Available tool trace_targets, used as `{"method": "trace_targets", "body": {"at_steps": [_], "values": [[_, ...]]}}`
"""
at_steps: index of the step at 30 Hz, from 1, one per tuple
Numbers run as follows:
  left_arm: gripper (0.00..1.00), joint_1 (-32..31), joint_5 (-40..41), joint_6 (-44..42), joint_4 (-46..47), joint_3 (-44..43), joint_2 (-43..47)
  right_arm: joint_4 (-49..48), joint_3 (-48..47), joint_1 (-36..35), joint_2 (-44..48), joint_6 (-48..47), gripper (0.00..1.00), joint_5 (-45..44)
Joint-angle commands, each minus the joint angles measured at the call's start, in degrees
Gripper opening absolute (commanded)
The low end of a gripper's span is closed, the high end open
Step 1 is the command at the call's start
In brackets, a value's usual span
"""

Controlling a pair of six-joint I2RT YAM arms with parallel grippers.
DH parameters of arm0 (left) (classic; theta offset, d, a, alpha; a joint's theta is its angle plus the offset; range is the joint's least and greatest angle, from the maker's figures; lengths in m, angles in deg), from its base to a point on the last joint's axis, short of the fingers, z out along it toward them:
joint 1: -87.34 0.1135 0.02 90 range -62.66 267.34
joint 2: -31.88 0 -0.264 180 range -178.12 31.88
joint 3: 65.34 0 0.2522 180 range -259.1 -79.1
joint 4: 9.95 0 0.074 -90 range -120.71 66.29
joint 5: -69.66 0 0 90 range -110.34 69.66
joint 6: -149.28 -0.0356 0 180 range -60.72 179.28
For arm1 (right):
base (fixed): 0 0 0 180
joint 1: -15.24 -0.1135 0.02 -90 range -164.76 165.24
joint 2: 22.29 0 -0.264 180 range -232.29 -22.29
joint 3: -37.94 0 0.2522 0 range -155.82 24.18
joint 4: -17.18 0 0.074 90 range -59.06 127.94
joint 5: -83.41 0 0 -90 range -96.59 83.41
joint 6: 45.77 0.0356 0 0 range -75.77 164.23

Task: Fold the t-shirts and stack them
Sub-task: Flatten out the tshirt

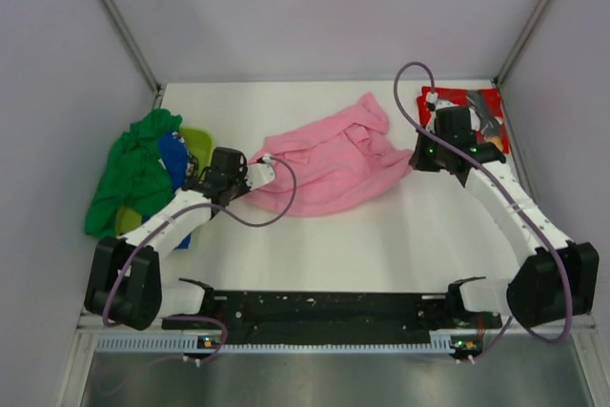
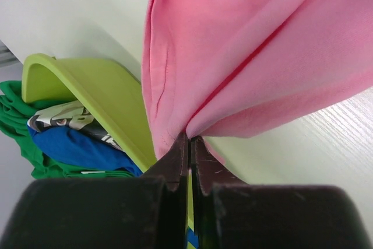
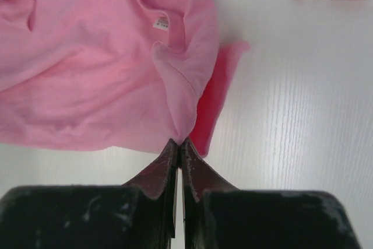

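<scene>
Pink t-shirt (image 1: 329,164) lies crumpled mid-table between the two arms, bunched w/ deep folds; neck label shows in right wrist view. Left gripper (image 2: 189,142) is pinched tight on a gathered bit of the shirt's left edge, cloth fanning out from the tips. Right gripper (image 3: 179,144) is likewise clamped on the right edge, near the collar fold, cloth drawn to a peak at the tips. Middle of the shirt is slack, resting on table (image 1: 381,254).

Red t-shirt (image 1: 474,107) lies flat at far right corner and looks folded, so est. one done. Heap at far left: green t-shirt (image 1: 129,178), blue t-shirt (image 1: 173,154), in a yellow-green basket, unsorted.

Handling est.: light, soft knit, no stiffness. It drapes and creases wherever unsupported and won't hold a shape. Not fragile. Grips OK btwn pads, but a thin pinch may slip under tension.

Best holds: hem corners or shoulder seams, where doubled stitching gives bulk. Current holds look like arbitrary bunches, so prob. need to spread flat & regrip before a clean fold.

Risk: catching 2 layers and folding in a hidden crease.
</scene>
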Motion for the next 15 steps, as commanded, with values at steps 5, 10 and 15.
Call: {"method": "trace_targets", "body": {"at_steps": [5, 10, 15], "values": [[0.0, 0.68, 0.13, -0.21, -0.7, -0.28, 3.92, 6.97, -15.14, -1.57, -9.29, -1.91, 0.0, 2.59], [0.0, 2.62, 0.04, -0.83, 0.26, -0.72, 5.42, 11.18, -12.08, -2.37, 5.45, 0.37, 0.0, 6.46], [0.0, 3.41, 0.04, -1.09, -0.43, -4.23, 3.66, 17.17, -10.32, -2.28, 13.91, 2.57, 0.0, 16.89]]}}
